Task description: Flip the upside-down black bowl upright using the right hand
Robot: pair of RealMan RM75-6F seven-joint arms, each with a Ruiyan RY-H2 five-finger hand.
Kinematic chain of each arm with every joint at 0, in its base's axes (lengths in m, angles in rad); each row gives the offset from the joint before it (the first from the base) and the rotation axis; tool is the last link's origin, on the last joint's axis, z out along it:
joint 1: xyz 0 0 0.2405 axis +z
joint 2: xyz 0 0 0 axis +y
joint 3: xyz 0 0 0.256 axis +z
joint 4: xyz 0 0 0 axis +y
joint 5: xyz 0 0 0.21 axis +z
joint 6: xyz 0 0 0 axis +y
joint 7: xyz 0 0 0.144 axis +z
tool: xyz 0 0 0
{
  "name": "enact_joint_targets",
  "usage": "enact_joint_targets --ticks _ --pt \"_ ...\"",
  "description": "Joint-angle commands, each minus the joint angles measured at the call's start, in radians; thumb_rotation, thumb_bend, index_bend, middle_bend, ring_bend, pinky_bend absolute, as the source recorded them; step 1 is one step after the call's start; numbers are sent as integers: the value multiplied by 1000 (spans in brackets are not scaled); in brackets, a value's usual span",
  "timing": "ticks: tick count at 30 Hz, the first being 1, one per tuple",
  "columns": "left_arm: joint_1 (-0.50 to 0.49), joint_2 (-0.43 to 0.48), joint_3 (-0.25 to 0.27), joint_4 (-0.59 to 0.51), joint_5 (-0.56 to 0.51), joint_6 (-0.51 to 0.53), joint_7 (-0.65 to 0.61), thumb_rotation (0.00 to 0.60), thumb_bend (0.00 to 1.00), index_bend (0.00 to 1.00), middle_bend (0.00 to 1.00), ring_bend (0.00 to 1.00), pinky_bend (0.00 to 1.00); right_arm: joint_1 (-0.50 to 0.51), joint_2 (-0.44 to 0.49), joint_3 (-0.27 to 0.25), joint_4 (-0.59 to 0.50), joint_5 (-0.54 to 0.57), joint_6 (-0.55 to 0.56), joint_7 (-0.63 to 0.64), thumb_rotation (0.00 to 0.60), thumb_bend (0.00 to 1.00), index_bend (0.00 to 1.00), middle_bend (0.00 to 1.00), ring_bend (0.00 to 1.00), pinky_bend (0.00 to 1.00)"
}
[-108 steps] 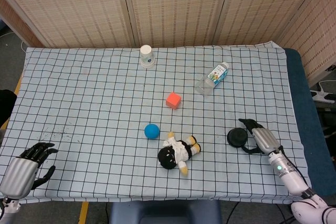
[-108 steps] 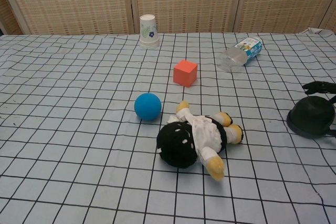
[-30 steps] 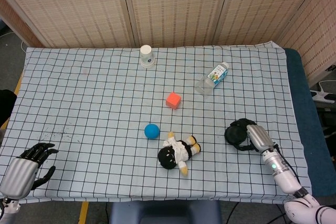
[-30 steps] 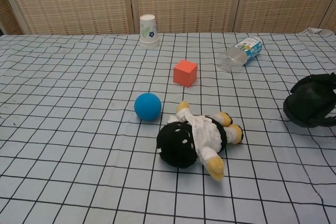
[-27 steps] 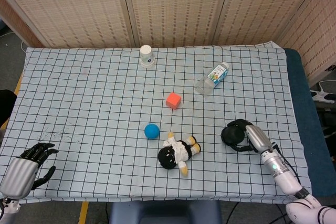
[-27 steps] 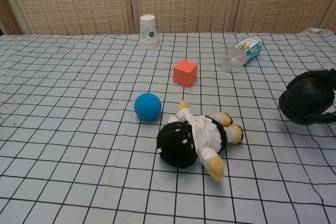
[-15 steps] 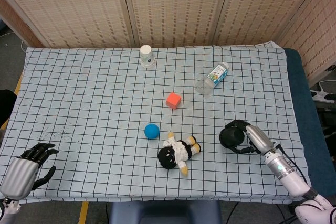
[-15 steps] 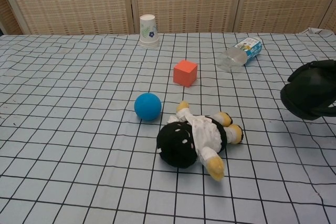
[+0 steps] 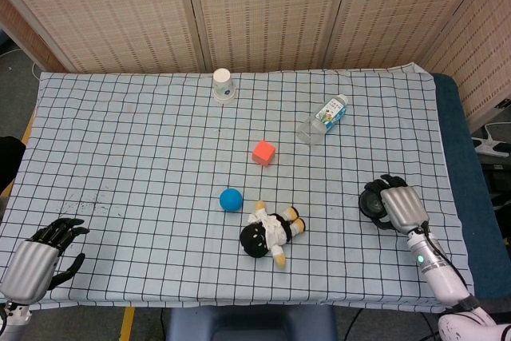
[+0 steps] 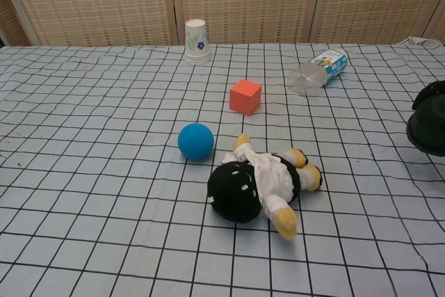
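Observation:
The black bowl (image 9: pixel 372 200) is near the table's right front, in the grip of my right hand (image 9: pixel 399 208), whose fingers wrap over its right side. In the chest view the black bowl (image 10: pixel 428 129) is cut off by the right edge, with dark fingers (image 10: pixel 434 91) on top of it. I cannot tell which way its opening faces. My left hand (image 9: pixel 38 256) is held above the front left corner of the table with its fingers apart and nothing in them.
A black-and-white plush doll (image 9: pixel 270 231) lies left of the bowl, with a blue ball (image 9: pixel 231 199) beside it. Further back are an orange cube (image 9: pixel 263 152), a lying plastic bottle (image 9: pixel 322 118) and an upturned paper cup (image 9: pixel 223 85). The table's right edge (image 9: pixel 457 221) is close to the bowl.
My right hand has lifted the bowl and turned with it; the bowl was tilted in the earlier frames. The left hand has not moved.

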Motion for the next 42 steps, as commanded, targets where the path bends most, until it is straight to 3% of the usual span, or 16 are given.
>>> enact_joint_targets --ticks 1,5,8,12,16,22,27,29,34,42 --pt "0 0 0 0 0 0 -1 600 364 333 253 221 447 -8 0 10 -2 -134 -7 403 600 373 314 374 120 175" --pt "0 0 0 0 0 0 -1 600 365 333 254 221 447 -9 -10 6 26 -191 9 527 600 373 314 374 120 176" --pt "0 0 0 0 0 0 -1 600 364 333 254 221 446 -9 -25 -2 68 -303 59 886 600 373 314 374 120 176" --pt "0 -1 0 0 1 0 0 600 365 333 254 221 446 -5 -54 -23 183 -379 110 988 600 372 315 374 120 176" --pt "0 -1 0 0 0 0 2 600 364 333 254 220 446 4 -45 -41 210 -372 74 898 600 372 329 374 120 186" --pt "-1 0 1 -2 0 -3 5 600 364 333 253 220 446 -13 -22 -25 146 -225 1 461 600 373 345 374 120 204" --pt "-1 0 1 -3 -1 -5 6 600 364 333 254 220 446 -24 -31 -1 96 -115 -2 246 600 374 351 375 122 239" --pt "-1 0 1 -3 -1 -7 7 600 364 334 254 221 446 -25 -42 3 92 -100 1 217 600 374 358 375 128 312" --pt "-2 -1 0 -3 -4 -10 8 600 364 333 253 220 446 -17 -38 6 48 -162 29 260 600 373 380 376 181 351" --pt "-2 -1 5 -3 1 -13 13 600 364 333 254 221 446 11 13 27 -146 -309 111 323 600 382 392 391 227 391"
